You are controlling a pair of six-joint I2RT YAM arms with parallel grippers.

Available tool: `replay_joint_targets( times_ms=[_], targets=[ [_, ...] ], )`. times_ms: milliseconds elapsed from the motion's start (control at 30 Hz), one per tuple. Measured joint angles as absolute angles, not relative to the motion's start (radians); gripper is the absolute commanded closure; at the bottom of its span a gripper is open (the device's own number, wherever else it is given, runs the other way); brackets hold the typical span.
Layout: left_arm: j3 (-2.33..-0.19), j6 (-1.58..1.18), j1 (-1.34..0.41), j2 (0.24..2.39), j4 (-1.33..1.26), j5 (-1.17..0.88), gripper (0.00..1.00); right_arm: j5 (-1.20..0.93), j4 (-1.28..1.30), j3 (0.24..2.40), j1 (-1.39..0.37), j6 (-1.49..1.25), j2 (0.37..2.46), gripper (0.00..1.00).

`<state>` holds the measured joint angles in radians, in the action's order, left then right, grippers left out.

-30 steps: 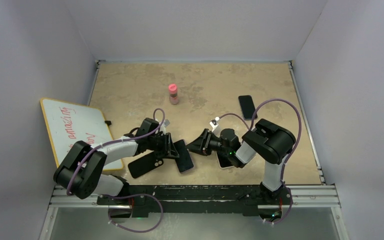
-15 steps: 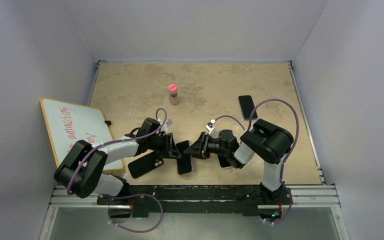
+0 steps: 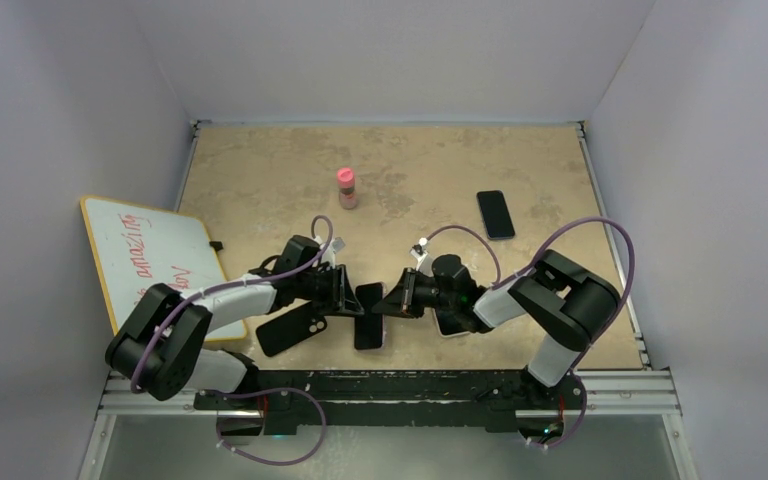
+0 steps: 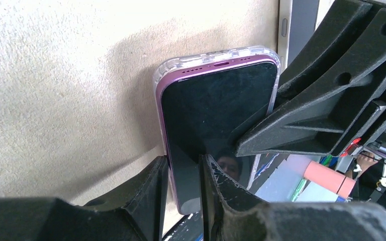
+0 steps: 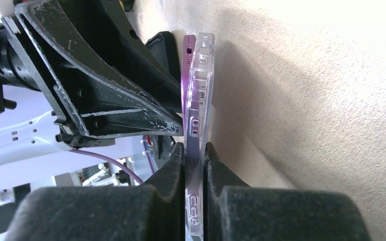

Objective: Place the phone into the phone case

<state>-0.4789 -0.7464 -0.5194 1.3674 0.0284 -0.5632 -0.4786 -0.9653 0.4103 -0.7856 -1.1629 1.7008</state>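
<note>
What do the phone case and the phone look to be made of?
Phone case: clear glossy plastic, possibly flexible; the purple phone shows through it, and moulded button bumps are visible. Phone: glossy, glass-like black front that mirrors the room; purple satin frame, perhaps metal, hard to tell.

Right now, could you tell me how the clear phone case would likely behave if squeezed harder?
The case looks thin, so it probably flexes. Its glossy plastic may slip in the right gripper. With the phone against it, it should feel stiffer.

Black-and-white arms point(image 3: 243, 296) trailing looping purple cables point(image 3: 601, 221).
</note>
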Motion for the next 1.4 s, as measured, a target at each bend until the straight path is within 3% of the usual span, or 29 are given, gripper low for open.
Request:
replay_joint_targets(
  times_ms=[267,500,933,1167,1400],
  targets=[
    [-0.485,-0.764,-0.521,1.282,0.057,-0.574,0.37,-0.48,-0.958,0.41,-0.785,-1.153,1.668,1.0],
    [-0.656,-0.696,-0.52,1.141,0.215,-0.573,0.16,-0.503,-0.928,0.411,-0.727,-1.105,1.484,1.0],
    [-0.813,-0.625,-0.519,0.962,0.351,-0.561,0.19,-0.689,-0.903,0.411,-0.589,-1.03,1.201,1.0],
    [-0.727,-0.68,-0.519,0.891,0.162,-0.724,0.2,-0.782,-1.006,0.424,-0.575,-1.084,1.166,1.0],
    [-0.617,-0.818,-0.519,0.869,-0.122,-0.849,0.24,-0.845,-1.347,0.422,-0.575,-1.313,1.253,1.0]
  ],
)
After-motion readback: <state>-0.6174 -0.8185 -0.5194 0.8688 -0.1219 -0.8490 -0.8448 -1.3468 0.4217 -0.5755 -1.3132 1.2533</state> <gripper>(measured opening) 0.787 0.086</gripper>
